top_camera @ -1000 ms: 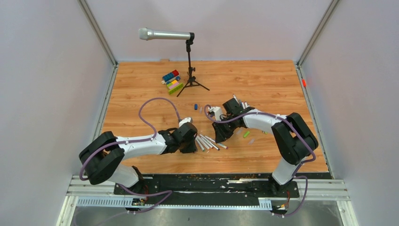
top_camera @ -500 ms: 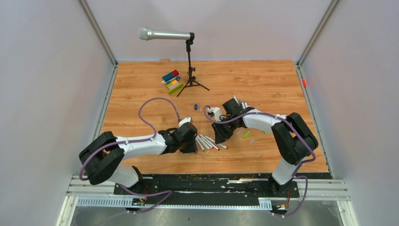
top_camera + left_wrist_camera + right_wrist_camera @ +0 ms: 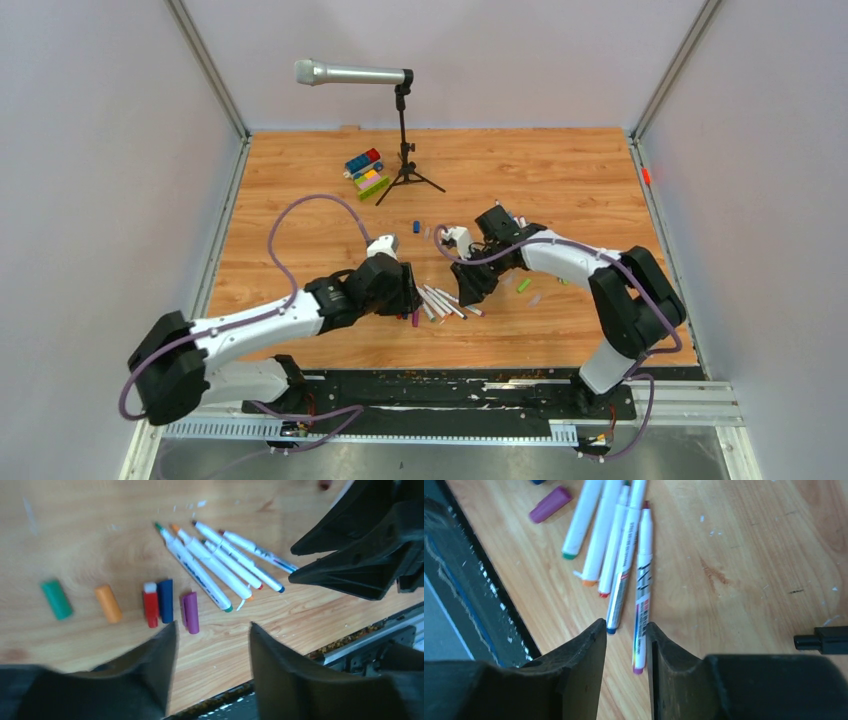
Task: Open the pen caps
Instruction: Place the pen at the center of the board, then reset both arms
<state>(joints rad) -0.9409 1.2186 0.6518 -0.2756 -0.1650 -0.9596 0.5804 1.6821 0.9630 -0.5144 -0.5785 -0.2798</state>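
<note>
Five uncapped pens (image 3: 215,565) lie side by side on the wooden table (image 3: 300,200). Loose pen caps sit in a row beside them: green (image 3: 56,599), orange (image 3: 108,603), red (image 3: 150,605), blue (image 3: 165,600) and purple (image 3: 190,612). My left gripper (image 3: 212,630) hovers open just short of the purple cap, nothing between its fingers. My right gripper (image 3: 625,630) stands narrowly open over the tail of the purple-ended pen (image 3: 642,580), which rests on the table beside the right finger (image 3: 674,670). From above, the left gripper (image 3: 408,300) and right gripper (image 3: 468,290) flank the pens (image 3: 440,302).
A silver microphone (image 3: 350,73) on a black stand (image 3: 404,150) is at the back, with toy blocks (image 3: 365,172) beside it. A green cap (image 3: 523,285) and a blue cap (image 3: 415,224) lie apart. The table's front edge and black rail (image 3: 350,645) are close.
Both grippers have opened wider. The left arm's elbow has swung down and to the left while its gripper stayed by the pens. The right arm has hardly moved.
</note>
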